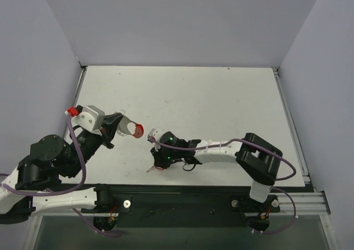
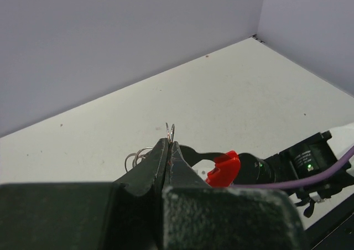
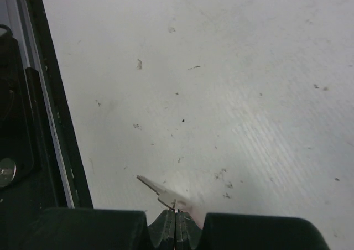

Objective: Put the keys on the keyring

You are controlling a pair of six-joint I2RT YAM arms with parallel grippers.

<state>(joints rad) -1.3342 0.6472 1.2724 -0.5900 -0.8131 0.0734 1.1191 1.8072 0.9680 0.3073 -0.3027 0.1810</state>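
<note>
Closest to me, low by the near edge of the desk (image 1: 221, 95), the right end effector (image 3: 176, 215) is pinched fully together on the key (image 3: 155, 187). It grips the head end, where a trace of red shows between the fingers. The bare silver blade sticks out ahead and to the side, pointing toward the dark rail (image 3: 52, 123) along the desk's edge. Taking it by the head makes sense to me, since that keeps the blade from being crushed. The hole that has to be threaded is hidden inside the grip, though, which may prove awkward. The key sits right down at the desk surface, and I cannot tell whether it is resting there or just clear of it.

A little farther in and to the left, the left end effector (image 2: 169, 149) is raised off the desk and clamped on the keyring (image 2: 170, 130). A thin silver loop pokes up between the closed fingertips, and more loops hang off to one side. The red band (image 2: 224, 169) dangles out the other side, toward the right arm. Holding it aloft like this looks like an offer, with the ring kept steady and reachable. The two end effectors are near each other but apart.

Beyond them there is only the pale desk running back to the plain walls (image 1: 182, 23).
</note>
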